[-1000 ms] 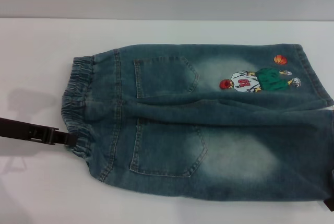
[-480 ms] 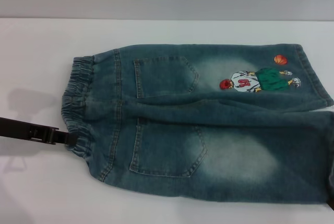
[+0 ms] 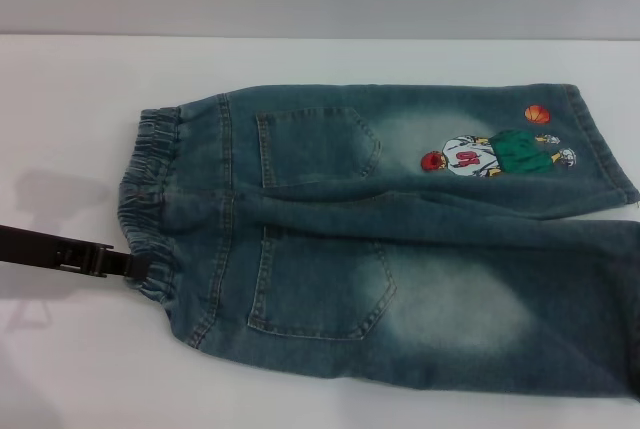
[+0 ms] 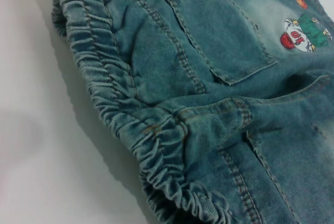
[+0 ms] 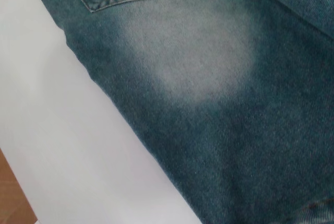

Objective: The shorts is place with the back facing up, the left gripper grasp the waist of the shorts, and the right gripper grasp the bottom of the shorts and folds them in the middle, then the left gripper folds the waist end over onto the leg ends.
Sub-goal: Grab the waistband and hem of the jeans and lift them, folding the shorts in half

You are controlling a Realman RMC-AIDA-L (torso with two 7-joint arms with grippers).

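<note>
With the shorts (image 3: 400, 239) flat on the white table (image 3: 70, 99), back up, my left gripper (image 3: 140, 267) touches the near corner of the waist (image 3: 148, 204), whether pinching I cannot tell, so I should catch both layers before lifting.

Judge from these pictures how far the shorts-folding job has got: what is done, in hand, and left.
Done: the faded blue denim shorts lie flat, back pockets up, on the white table.

In hand: the black slim left tool meets the near corner of the ruffled elastic waist; whether it grips is unclear. The right tool is out of sight.

Left: both folds; no part of the shorts is folded over.
</note>
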